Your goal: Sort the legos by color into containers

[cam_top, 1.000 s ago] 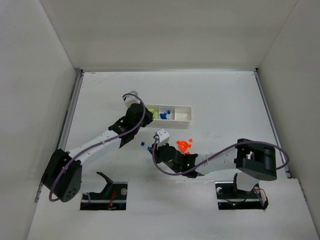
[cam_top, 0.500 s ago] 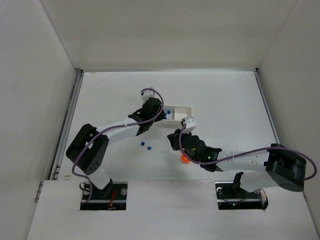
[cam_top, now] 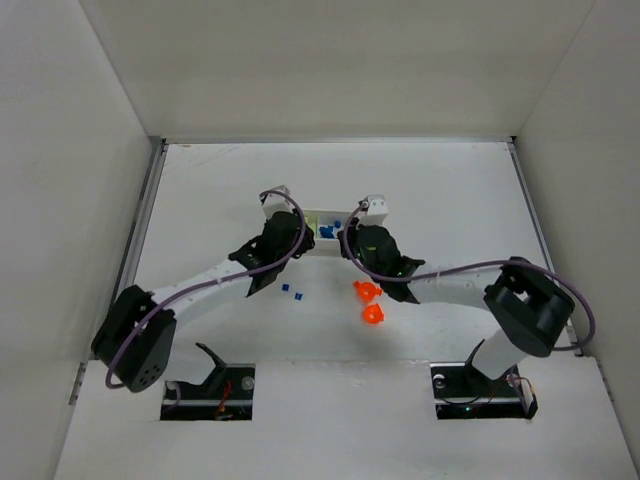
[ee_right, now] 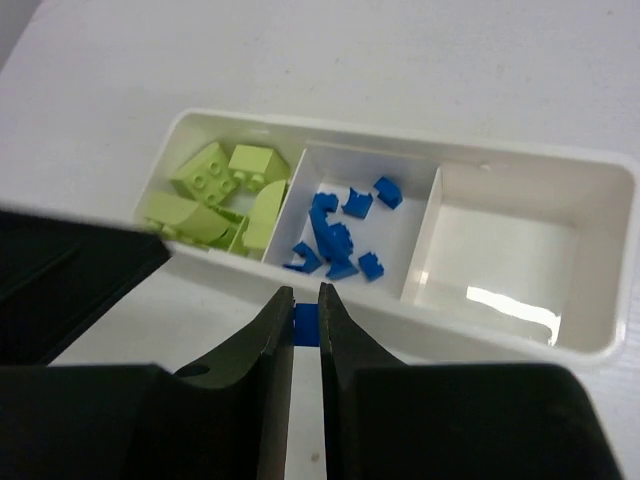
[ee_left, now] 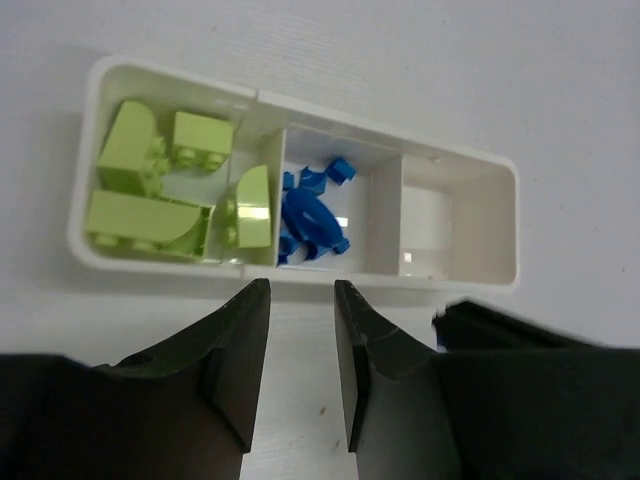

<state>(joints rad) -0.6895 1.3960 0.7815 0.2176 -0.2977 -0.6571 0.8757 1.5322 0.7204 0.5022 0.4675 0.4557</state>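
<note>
Arms (cam_top: 215,272) reach in, tray (ee_right: 400,128) just beyond both jaws; left gripper (ee_left: 300,290) parted, right gripper (ee_right: 306,295) pinching 1 blue brick (ee_right: 306,324), hidden from above.

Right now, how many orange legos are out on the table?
2. One orange lego lies on the near side of the tray, beside the right arm. The other lies right next to it, nearer the table's front edge. The arms may hide more.
</note>
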